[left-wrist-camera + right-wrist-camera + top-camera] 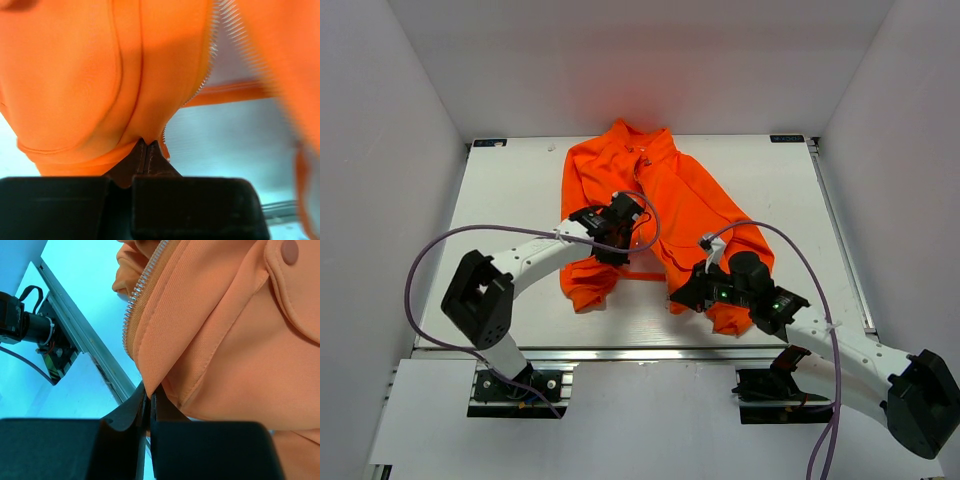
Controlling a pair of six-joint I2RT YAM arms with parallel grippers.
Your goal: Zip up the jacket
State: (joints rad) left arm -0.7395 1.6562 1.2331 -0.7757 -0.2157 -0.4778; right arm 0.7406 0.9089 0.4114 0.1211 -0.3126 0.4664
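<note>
The orange jacket (660,200) lies on the white table, collar at the far side, front open near the hem. My left gripper (623,228) is shut on the jacket's left front edge; in the left wrist view the jaws (147,147) pinch the orange fabric (100,75) beside the zipper teeth (212,50). My right gripper (686,296) is shut on the right front's lower edge; in the right wrist view the jaws (149,392) pinch a fold of fabric (225,340) below the zipper teeth (142,285). A snap (289,250) shows on a pocket flap. The zipper slider is not visible.
The table's metal front rail (650,353) runs just behind both arm bases, also seen in the right wrist view (85,335). White walls enclose the table on three sides. A purple cable (420,270) loops from the left arm.
</note>
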